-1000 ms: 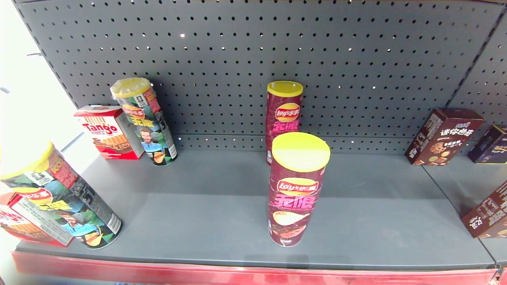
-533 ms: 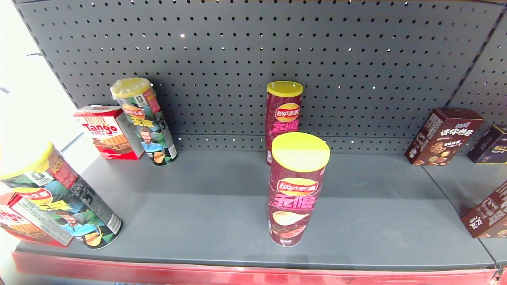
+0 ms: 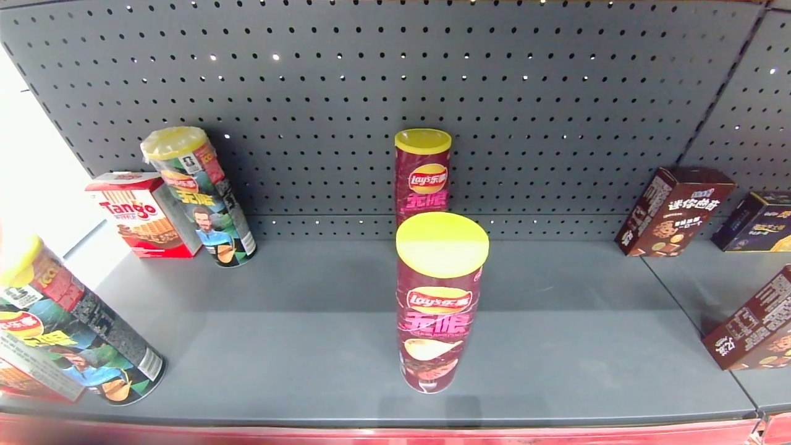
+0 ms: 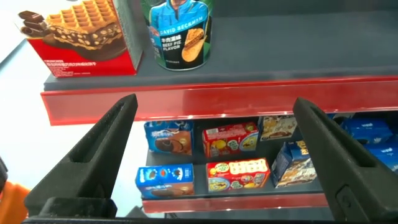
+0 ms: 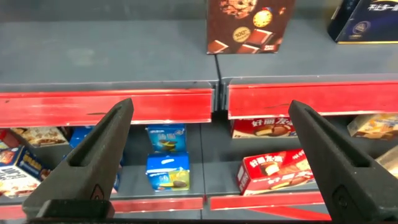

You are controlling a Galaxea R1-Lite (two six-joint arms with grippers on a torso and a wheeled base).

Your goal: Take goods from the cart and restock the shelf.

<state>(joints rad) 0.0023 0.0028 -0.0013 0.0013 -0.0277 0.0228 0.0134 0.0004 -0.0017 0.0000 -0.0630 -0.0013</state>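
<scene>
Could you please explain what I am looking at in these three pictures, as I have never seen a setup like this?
These come from a wheeled robot with two arms, facing a store shelf. The wide picture is from its head camera, looking down on the grey shelf: two maroon chip cans stand in the middle, one behind the other, with green chip cans and a red wafer box on the left and brown boxes on the right. The other two pictures are from cameras on its wrists: the dark prongs are the fingers of the left gripper and the right gripper, both open and holding nothing, before the shelf's red front edge.
</scene>
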